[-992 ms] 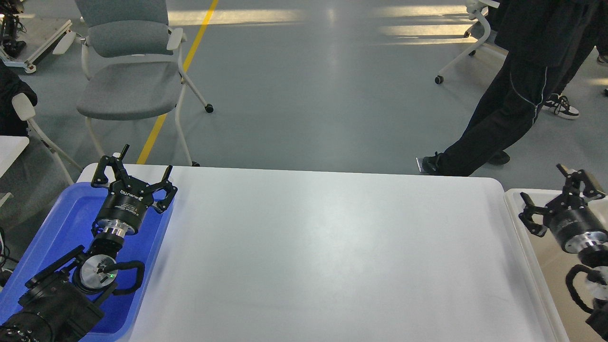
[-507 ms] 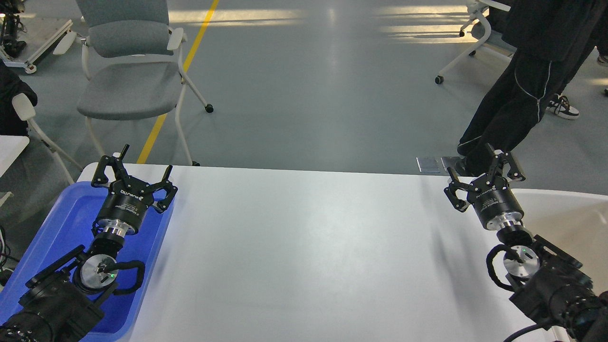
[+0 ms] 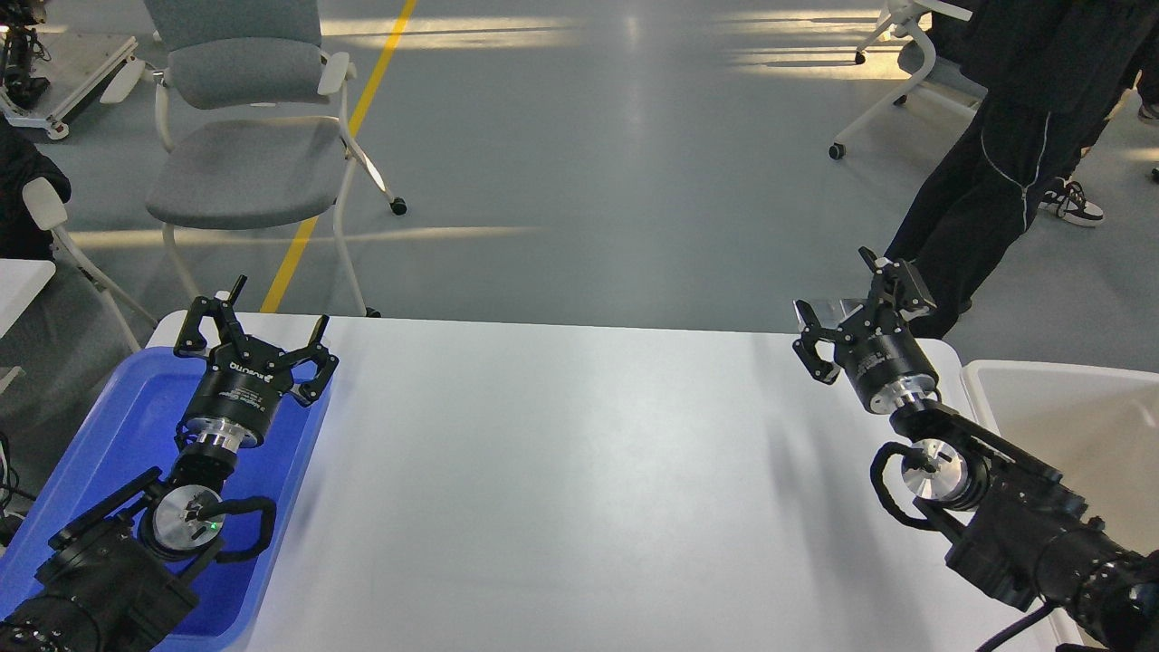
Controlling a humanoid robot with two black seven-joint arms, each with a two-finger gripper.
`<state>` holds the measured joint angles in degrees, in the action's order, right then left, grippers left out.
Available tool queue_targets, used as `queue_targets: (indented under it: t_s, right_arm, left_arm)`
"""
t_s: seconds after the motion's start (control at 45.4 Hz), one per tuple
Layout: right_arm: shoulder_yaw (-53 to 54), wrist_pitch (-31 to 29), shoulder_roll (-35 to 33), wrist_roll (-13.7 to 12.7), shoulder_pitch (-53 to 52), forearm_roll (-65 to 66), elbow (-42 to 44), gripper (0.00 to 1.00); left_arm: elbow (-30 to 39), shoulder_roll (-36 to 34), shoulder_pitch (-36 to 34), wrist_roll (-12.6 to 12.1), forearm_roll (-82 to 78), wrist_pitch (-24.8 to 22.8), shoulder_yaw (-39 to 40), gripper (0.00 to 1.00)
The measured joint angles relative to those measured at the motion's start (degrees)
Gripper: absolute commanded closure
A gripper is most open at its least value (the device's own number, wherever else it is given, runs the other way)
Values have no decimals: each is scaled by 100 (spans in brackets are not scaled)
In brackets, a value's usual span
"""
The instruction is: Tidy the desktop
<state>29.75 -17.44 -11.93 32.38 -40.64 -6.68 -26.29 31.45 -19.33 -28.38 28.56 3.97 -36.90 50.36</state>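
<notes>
The desktop (image 3: 579,471) is a large glossy white tabletop with rounded corners; nothing lies on the part I see. My left gripper (image 3: 258,330) is open and empty, held over the far right edge of the blue tray (image 3: 118,426) at the table's left end. My right gripper (image 3: 860,303) is open and empty, held above the table's far right corner.
A cream-coloured bin (image 3: 1068,435) stands just off the table's right end. A grey chair (image 3: 249,136) stands beyond the far left corner. A person in black (image 3: 996,163) stands beyond the far right corner, near a white chair (image 3: 905,54).
My right gripper has swung left and away from me, from over the cream bin to above the table's far right corner. The person's legs shifted right. My left arm has not moved.
</notes>
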Motion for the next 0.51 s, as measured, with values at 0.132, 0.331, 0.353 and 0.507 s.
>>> queue_targets:
  t_s: [0.132, 0.331, 0.353, 0.507]
  right_arm:
    - [21, 72, -28, 347, 158, 149, 135, 0]
    - [42, 117, 119, 673, 304, 421, 713, 0]
    - [42, 119, 136, 731, 322, 438, 764, 0]
    - [0, 133, 272, 1017, 429, 529, 1019, 0]
  left_arm:
    - [-1, 0, 0, 0, 0, 3, 0, 0]
    - [-3, 0, 0, 0, 6, 8, 0, 0]
    - [-3, 0, 0, 0, 6, 8, 0, 0]
    - [-3, 0, 0, 0, 7, 8, 0, 0]
